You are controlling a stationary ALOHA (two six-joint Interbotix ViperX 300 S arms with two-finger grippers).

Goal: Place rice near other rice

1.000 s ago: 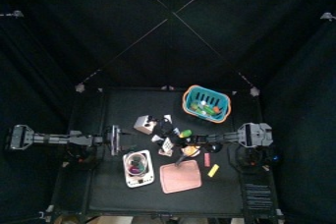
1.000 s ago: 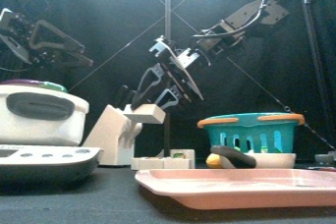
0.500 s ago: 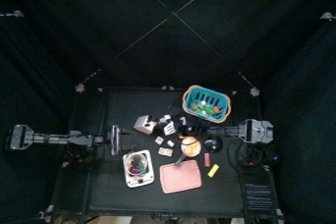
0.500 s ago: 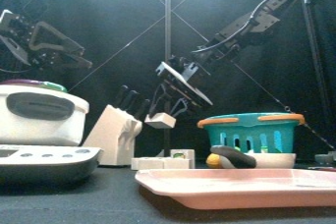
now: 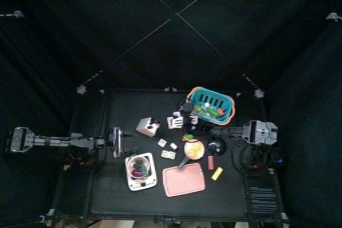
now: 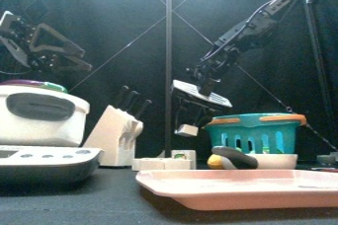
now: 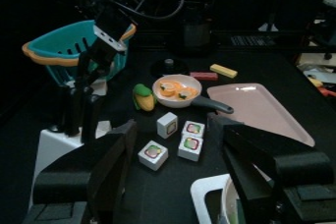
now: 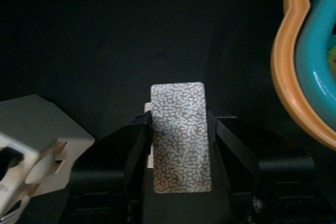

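right hand (image 6: 199, 111) carried rice (image 8: 182, 151) toward basket (image 6: 252, 130)

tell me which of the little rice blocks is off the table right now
The rice block clamped in the right gripper, hanging in the air beside the teal basket. The other four rice blocks stand on the table near the knife block.

A speckled white rice piece (image 8: 182, 138) hangs in the air, while four rice pieces (image 7: 176, 140) stand grouped on the table.

Black curtains (image 5: 80, 32) on every side, thin crossing cables overhead, small black table (image 5: 120, 102) in the middle.
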